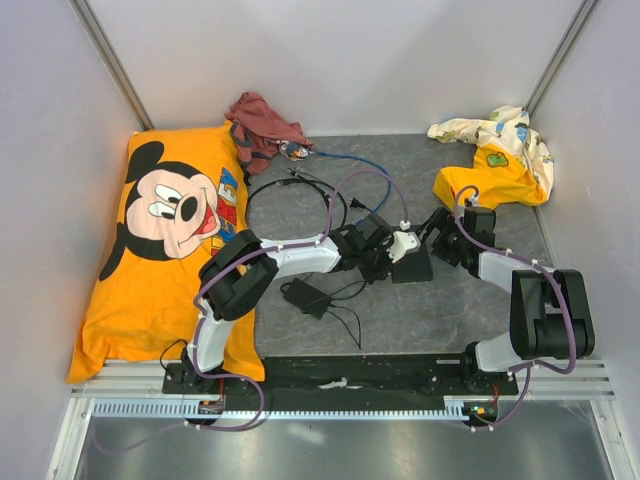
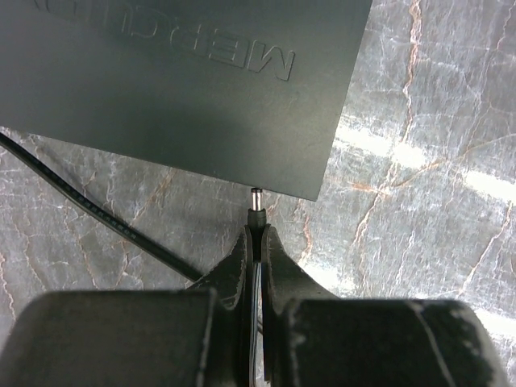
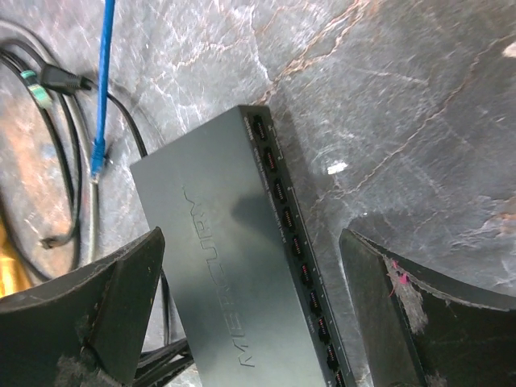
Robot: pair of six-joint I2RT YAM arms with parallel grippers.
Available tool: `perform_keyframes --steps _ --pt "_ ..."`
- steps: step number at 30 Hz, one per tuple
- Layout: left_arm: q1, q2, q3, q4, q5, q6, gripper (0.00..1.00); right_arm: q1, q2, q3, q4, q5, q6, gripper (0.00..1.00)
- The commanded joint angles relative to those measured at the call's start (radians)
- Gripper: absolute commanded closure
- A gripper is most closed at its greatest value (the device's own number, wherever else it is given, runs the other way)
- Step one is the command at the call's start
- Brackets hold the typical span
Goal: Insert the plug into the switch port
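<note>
The left end effector [image 2: 256,242] is clenched on the plug [image 2: 255,208], a slim metal barrel with a black collar. Its tip is right at the near edge of the switch [image 2: 185,89], close to a corner. The switch port sits on that edge face and is hidden from the left wrist view. For a clean insertion, the barrel should stay level with the bench [image 2: 419,201] and square to the edge, then ease straight in, since the smooth matte box will likely slide on the polished, marble-veined surface. The right end effector [image 3: 251,266] is released, its fingers wide on either side of the thin flat box, so closing on it would probably give something to push against. A row of small sockets [image 3: 294,242] lines one long side, the lid bears embossed lettering, and a thin black cord [image 2: 105,222] trails across the bench nearby.
</note>
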Motion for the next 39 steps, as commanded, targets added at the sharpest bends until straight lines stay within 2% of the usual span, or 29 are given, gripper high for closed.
perform_keyframes --steps 1,39 --pt "-0.009 0.024 0.047 0.018 -0.017 0.042 0.98 -0.024 0.025 -0.025 0.056 -0.047 0.028 0.02" --pt "-0.012 -0.037 0.066 -0.017 -0.037 0.067 0.98 -0.027 0.068 -0.034 0.087 -0.093 0.028 0.02"
